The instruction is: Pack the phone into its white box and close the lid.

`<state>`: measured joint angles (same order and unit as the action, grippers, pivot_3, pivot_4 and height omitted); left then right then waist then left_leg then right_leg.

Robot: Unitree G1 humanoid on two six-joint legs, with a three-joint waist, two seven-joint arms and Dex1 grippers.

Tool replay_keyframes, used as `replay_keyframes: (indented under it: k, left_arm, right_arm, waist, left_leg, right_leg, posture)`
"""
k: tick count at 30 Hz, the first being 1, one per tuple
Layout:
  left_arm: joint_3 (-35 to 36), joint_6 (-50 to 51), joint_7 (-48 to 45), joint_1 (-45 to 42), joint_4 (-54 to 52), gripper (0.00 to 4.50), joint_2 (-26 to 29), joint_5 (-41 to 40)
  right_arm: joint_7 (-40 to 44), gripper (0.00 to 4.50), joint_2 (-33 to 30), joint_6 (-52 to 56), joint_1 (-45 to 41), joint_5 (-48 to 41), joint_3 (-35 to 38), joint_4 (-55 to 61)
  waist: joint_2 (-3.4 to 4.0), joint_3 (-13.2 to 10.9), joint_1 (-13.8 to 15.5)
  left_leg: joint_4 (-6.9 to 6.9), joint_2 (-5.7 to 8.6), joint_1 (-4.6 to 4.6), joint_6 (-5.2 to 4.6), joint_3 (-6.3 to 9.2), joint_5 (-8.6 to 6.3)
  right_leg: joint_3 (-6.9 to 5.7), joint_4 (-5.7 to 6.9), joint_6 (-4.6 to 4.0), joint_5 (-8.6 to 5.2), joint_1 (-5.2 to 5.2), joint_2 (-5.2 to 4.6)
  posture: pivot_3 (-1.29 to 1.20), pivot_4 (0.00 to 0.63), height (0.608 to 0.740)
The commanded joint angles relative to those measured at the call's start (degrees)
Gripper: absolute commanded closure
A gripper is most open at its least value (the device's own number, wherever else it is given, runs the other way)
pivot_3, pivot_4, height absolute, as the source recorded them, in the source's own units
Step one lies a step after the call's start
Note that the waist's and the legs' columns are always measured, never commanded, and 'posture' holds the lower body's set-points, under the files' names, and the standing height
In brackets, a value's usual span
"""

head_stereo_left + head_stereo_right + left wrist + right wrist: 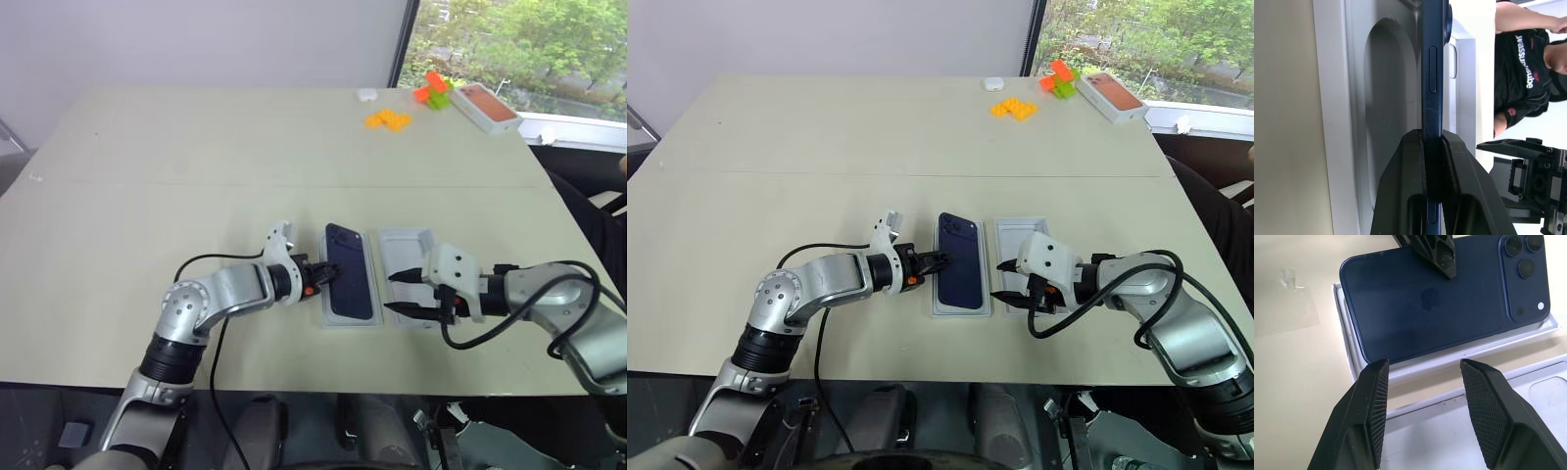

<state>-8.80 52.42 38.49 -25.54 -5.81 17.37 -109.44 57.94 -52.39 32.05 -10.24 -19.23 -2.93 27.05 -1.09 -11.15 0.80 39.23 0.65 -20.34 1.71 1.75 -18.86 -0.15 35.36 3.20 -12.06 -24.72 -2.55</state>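
One glossy navy slab phone point(1430, 303), rounded corners, ribbed black end effector pads point(1376, 396)

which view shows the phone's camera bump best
The right wrist view: the phone lies back-up and the lenses of its camera bump show. Both eye views give a small dark corner; the left wrist view shows it edge-on.

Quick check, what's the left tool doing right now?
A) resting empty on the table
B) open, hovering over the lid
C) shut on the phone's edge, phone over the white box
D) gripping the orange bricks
C: the left tool is clamped on the edge of the phone, which sits over the white box.
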Motion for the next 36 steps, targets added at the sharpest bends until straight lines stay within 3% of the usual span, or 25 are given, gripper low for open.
replay_keyframes:
  k: [1,12,18,30,36]
  left_arm:
    - [-0.34,1.10,-0.25,-0.98,-1.43,4.50,0.33,-1.02]
    - [-0.40,1.08,0.93,-0.63,-1.66,4.50,0.31,-1.54]
    - [0.31,0.43,1.53,-0.46,-2.23,1.74,1.17,-2.47]
    - [6.45,2.54,1.68,1.92,-7.75,1.74,5.59,-3.56]
    - [10.64,3.27,-1.74,3.17,-9.47,1.74,11.49,-3.56]
  right_arm:
    - [-0.13,2.09,-0.04,-0.51,-0.90,-0.25,0.27,1.83]
    - [-0.16,2.09,0.11,-0.54,-1.46,-0.30,-0.21,1.56]
    - [-0.24,2.06,0.02,-0.46,-1.43,-0.39,-0.21,1.66]
    - [-0.13,2.06,-0.10,-0.47,-1.32,-0.50,-0.16,1.57]
    - [-0.44,2.06,0.50,-1.11,-2.24,0.12,-0.72,0.29]
  waist:
    - [0.00,0.00,0.00]
    - [0.00,0.00,0.00]
    - [0.00,0.00,0.00]
    - [0.00,0.00,-0.04]
    - [0.00,0.00,-0.03]
  left_leg:
    - [0.00,0.00,0.00,0.00,0.00,0.00]
    - [0.00,-0.01,0.00,0.00,0.01,0.00]
    - [0.00,-0.01,-0.01,0.00,0.01,0.00]
    - [0.00,-0.02,-0.01,0.02,0.02,0.01]
    - [-0.02,-0.04,-0.01,0.04,0.03,0.02]
  right_leg:
    - [0.00,0.00,0.00,0.00,0.00,0.00]
    - [0.00,0.00,0.00,0.00,0.00,0.00]
    - [0.00,-0.01,0.00,0.00,0.00,0.00]
    - [0.00,-0.03,0.00,0.00,0.00,-0.01]
    - [-0.01,-0.03,-0.14,-0.09,0.00,0.00]
  posture:
    - [0.00,0.150,0.740]
    - [0.00,0.150,0.740]
    - [0.00,0.150,0.740]
    - [0.00,0.150,0.740]
    - [0.00,0.150,0.740]
